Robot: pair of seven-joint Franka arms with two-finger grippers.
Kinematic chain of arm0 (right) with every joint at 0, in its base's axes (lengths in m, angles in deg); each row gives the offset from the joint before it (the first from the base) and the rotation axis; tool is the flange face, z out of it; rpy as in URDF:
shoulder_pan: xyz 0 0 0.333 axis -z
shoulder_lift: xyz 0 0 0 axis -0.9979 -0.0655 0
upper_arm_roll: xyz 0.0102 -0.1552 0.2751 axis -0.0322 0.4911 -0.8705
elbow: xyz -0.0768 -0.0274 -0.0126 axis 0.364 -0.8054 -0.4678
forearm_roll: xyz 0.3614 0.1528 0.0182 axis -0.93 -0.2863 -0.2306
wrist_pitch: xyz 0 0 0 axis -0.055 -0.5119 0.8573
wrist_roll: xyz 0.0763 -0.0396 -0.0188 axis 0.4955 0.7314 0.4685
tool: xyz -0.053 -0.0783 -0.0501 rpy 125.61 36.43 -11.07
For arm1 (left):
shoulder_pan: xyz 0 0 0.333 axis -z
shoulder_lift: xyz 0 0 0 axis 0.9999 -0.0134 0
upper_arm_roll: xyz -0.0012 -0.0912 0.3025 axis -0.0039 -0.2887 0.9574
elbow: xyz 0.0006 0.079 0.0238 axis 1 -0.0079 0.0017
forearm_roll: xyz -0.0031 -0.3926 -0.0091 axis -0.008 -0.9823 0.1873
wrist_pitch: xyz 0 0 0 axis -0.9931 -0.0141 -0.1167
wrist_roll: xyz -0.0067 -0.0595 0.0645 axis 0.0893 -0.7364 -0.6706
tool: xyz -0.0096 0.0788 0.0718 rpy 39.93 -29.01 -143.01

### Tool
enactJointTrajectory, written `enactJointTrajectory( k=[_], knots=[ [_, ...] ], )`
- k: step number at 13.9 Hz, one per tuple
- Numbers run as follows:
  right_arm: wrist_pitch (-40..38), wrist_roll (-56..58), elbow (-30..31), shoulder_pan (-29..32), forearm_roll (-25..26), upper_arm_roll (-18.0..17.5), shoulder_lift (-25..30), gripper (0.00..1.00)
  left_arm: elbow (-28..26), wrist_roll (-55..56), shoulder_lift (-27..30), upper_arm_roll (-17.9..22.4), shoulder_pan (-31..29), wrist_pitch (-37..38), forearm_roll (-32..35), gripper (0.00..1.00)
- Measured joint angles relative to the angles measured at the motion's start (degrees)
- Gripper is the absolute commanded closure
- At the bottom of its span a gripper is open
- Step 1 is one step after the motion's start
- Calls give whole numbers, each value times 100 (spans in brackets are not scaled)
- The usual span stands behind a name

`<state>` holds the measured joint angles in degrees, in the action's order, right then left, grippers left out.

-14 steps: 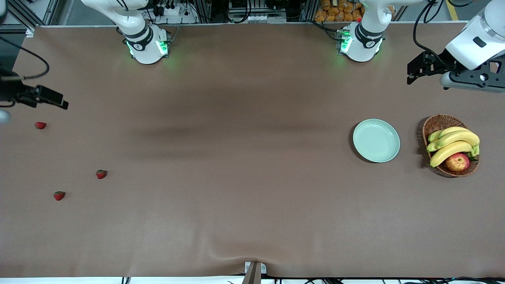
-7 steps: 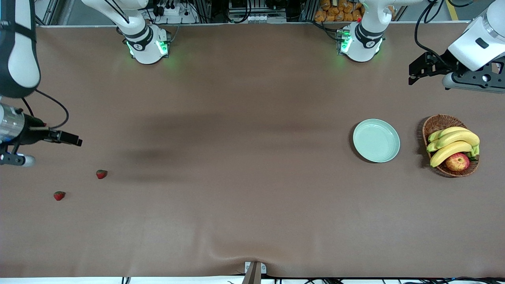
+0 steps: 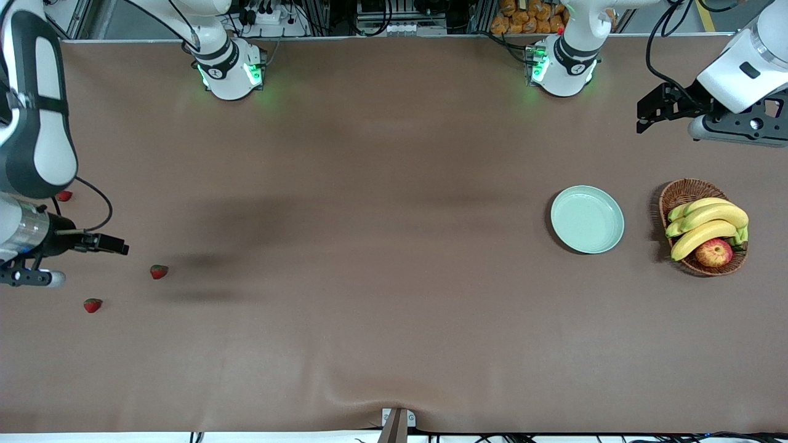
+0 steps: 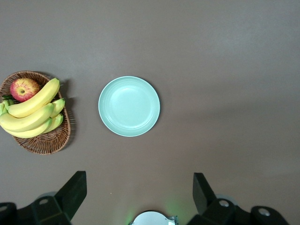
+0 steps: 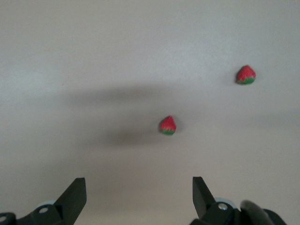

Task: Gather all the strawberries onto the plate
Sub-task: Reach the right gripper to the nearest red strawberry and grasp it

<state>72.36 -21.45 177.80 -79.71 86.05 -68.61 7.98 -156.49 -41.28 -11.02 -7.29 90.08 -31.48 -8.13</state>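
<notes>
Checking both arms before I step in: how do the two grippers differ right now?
The right gripper hangs over the right arm's end of the table, above the strawberries; the left gripper hangs over the left arm's end, with the plate and basket in its wrist view. The right wrist view shows two berries, the left none. Both are open and hold nothing.

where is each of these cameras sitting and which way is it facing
Front view: high across the table, facing both arm bases; shows both arms, the plate, basket, three strawberries.
Left wrist view: on the left arm, looking down at the plate and basket; open left gripper at the edge.
Right wrist view: on the right arm, looking down at two strawberries; open right gripper at the edge.
Shared: front and left wrist views both show the plate.
</notes>
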Motion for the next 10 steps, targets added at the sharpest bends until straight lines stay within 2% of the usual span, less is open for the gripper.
enactJointTrajectory(
  k=[3, 10],
  knots=[
    [542, 101, -5, 121, 0, 1, -326, 0, -4, 0, 0, 0, 0, 0, 0, 0],
    [1032, 102, 3, 203, -5, 2, -1174, 0, -9, 0, 0, 0, 0, 0, 0, 0]
  ],
)
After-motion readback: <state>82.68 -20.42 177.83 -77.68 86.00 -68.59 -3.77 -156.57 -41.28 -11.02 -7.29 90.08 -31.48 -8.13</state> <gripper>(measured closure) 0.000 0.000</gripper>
